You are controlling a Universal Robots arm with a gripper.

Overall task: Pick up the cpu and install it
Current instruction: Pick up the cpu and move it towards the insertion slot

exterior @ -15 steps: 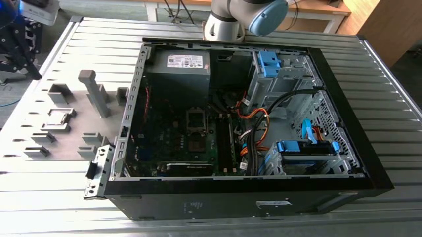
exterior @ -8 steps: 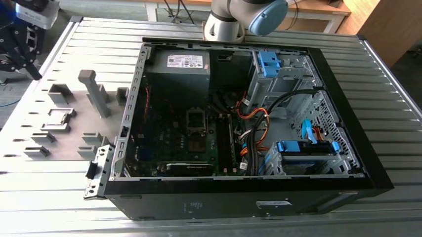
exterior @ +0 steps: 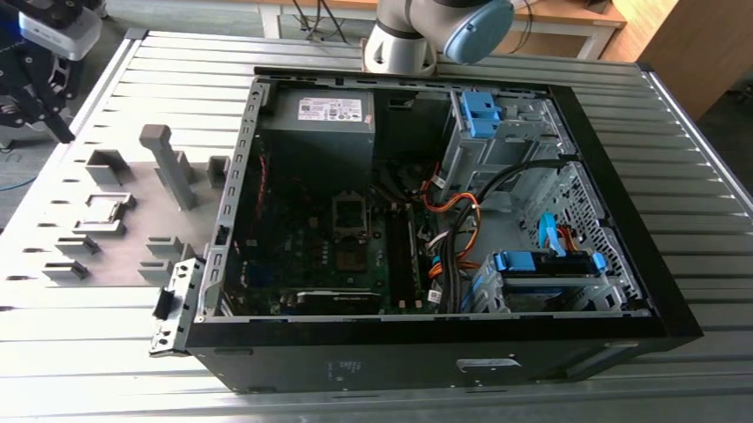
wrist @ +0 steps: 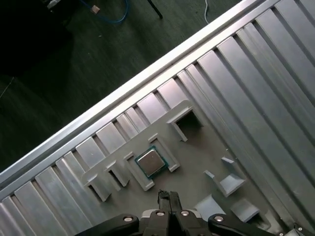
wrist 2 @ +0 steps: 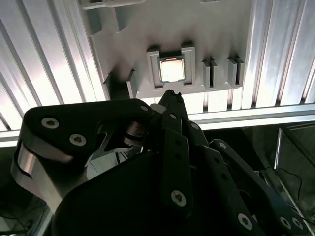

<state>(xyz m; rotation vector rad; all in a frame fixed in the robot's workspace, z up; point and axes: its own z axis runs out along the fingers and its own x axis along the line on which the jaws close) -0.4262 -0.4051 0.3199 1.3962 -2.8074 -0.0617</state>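
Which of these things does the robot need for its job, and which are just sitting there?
For the job: cpu, gripper, dark socket frame, computer case.
Just lying about: tall grey block, power supply box, blue drive bracket.

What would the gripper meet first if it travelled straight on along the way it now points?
Probably the cpu, seated in its grey holder. The gripper points roughly at it in both wrist views, though depth is unclear.

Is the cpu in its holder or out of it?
In. In the first wrist view the cpu lies flat within the grey holder; the hand hangs apart.
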